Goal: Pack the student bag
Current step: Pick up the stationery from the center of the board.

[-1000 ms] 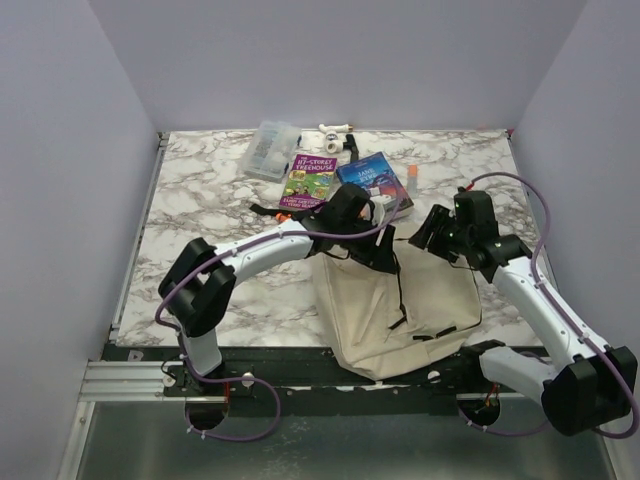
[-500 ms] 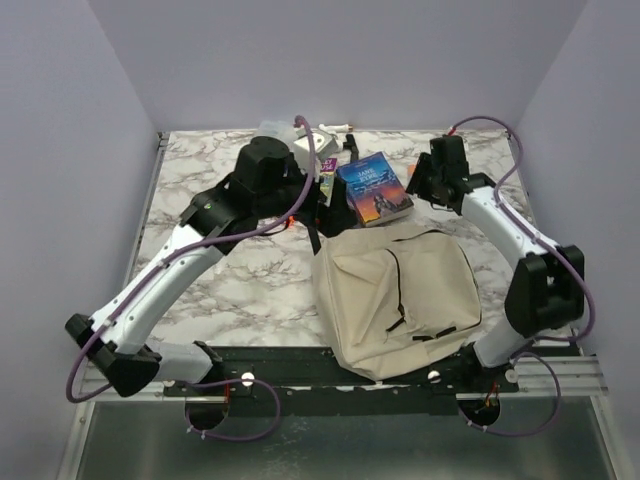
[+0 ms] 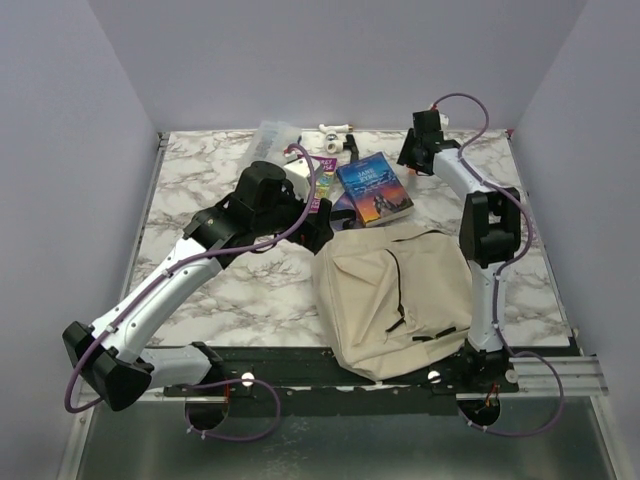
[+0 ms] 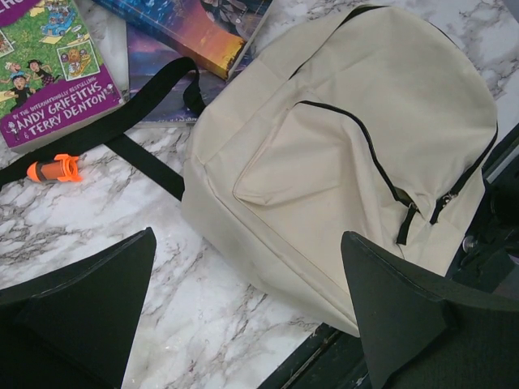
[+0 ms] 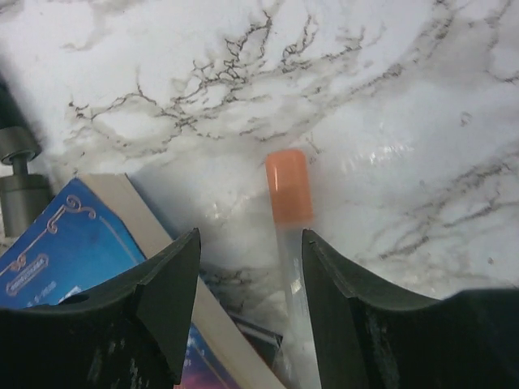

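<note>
Beige student bag (image 3: 400, 290) is lying flat by the worktop's (image 3: 200, 290) near edge, now released, as the left tool (image 4: 247, 239) is gaping wide beside it and the right tool (image 5: 250, 239) is hovering parted astride an orange-capped tube (image 5: 288, 190), likely the next thing to pack.

A book (image 3: 375, 188) lies just behind the student bag (image 3: 400, 300).

The marble table (image 3: 190, 180) bears the student bag (image 3: 400, 290), books (image 3: 374, 188) and an orange-capped tube (image 5: 289, 188).
</note>
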